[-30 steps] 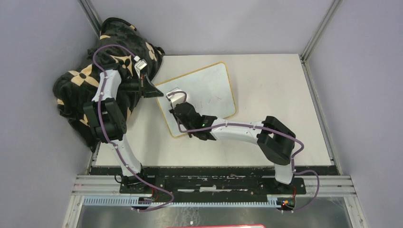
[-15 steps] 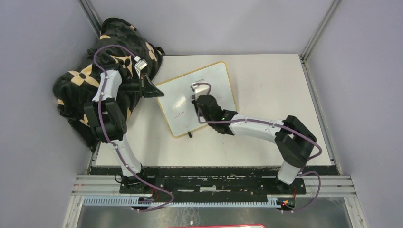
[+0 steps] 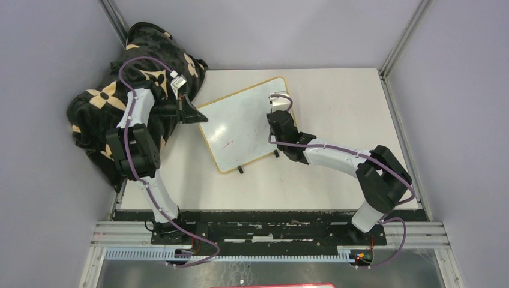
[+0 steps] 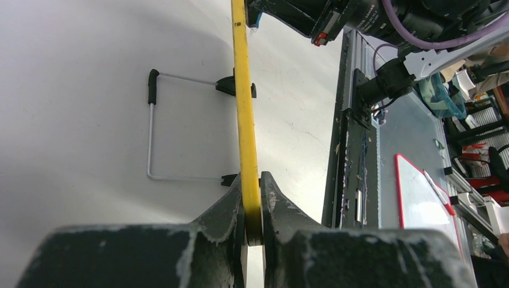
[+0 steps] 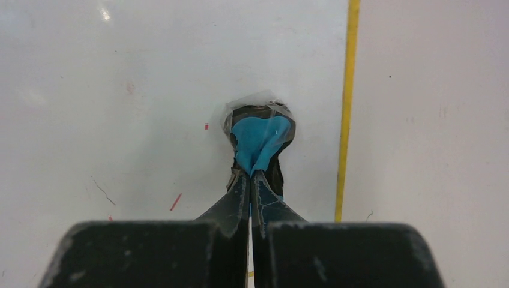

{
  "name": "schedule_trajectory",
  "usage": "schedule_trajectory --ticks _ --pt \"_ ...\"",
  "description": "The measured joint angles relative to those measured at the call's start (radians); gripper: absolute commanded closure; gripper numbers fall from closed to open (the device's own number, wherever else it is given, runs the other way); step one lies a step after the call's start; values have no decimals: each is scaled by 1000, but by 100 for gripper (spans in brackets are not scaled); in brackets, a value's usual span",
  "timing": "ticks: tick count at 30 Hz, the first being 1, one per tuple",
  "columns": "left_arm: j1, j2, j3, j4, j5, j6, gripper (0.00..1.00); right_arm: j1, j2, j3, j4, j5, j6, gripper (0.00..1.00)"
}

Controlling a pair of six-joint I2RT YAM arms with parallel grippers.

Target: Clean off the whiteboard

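Moved rightward, right hand (image 5: 251, 174) over whiteboard (image 3: 240, 126), near its right edge

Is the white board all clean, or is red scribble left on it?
Not clean: the small yellow-framed whiteboard shows a short red mark near its left end, plus red flecks in the right wrist view.

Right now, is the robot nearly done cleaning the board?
Nearly. Most of the whiteboard looks white already. The left gripper pinches its yellow frame, and the right gripper presses a blue wiper near the board's edge. A few red marks are left to wipe.
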State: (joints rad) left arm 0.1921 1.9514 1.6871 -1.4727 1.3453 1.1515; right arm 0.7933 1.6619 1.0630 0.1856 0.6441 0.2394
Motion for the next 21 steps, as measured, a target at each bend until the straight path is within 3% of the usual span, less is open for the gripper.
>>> schedule_trajectory --ticks 9,21 --pt "2 0 -2 -2 0 0 97 5 -16 -57 68 -46 31 99" --pt "10 0 -5 -3 0 0 97 293 198 153 70 -190 2 99"
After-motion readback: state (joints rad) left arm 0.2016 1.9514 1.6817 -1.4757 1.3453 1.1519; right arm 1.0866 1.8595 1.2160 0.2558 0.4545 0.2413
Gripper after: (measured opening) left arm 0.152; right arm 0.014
